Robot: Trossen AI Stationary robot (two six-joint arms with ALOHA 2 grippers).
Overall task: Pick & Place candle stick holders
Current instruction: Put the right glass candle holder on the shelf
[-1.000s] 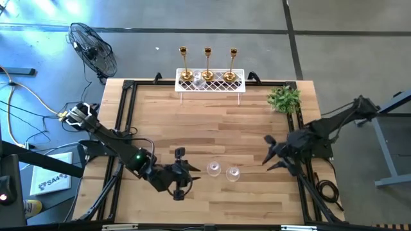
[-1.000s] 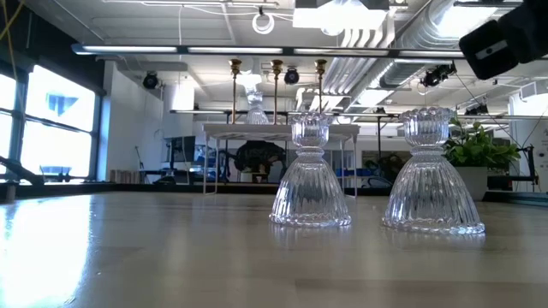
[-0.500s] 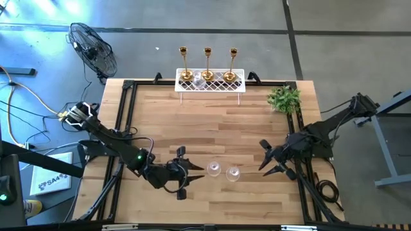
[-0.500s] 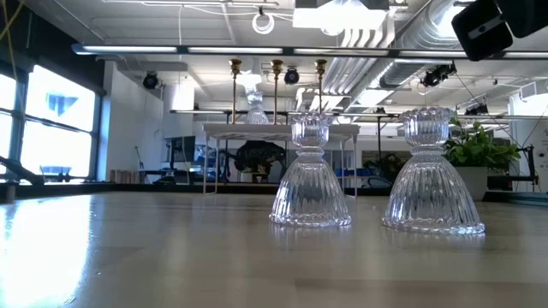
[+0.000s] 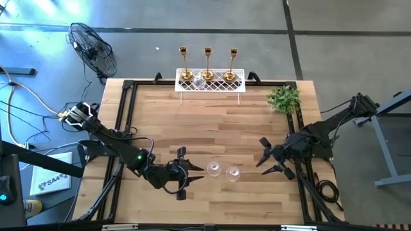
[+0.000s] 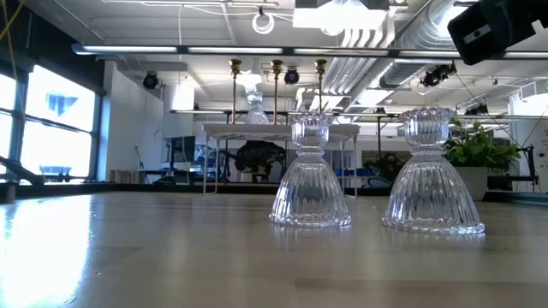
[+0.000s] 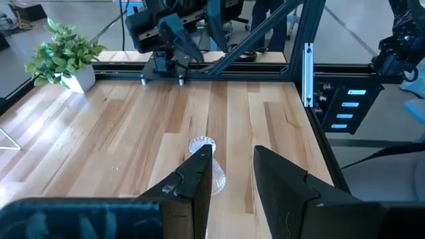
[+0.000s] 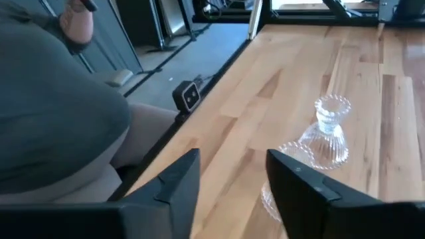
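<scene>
Two clear glass holders (image 5: 213, 169) (image 5: 232, 173) stand upright on their bases on the wooden table near its front edge. In the low view they show side by side (image 6: 310, 175) (image 6: 433, 175). Three gold holders (image 5: 207, 61) and one more glass holder (image 6: 256, 107) stand on the white rack (image 5: 210, 82) at the far edge. My left gripper (image 5: 192, 172) is open and empty, just left of the two glass holders. My right gripper (image 5: 261, 157) is open and empty to their right. Each wrist view shows glass ahead of its fingers (image 7: 202, 146) (image 8: 330, 129).
A small green plant (image 5: 284, 98) sits at the far right corner. Black frame rails (image 5: 125, 115) run along the table's edges. A person in grey (image 8: 53, 106) sits just past the table's near edge. Bare wood lies between the rack and the two glass holders.
My left gripper has turned slightly but otherwise hardly moved. My right gripper has moved slightly toward the table's left, toward the two glass holders. The glass holders have stayed where they were.
</scene>
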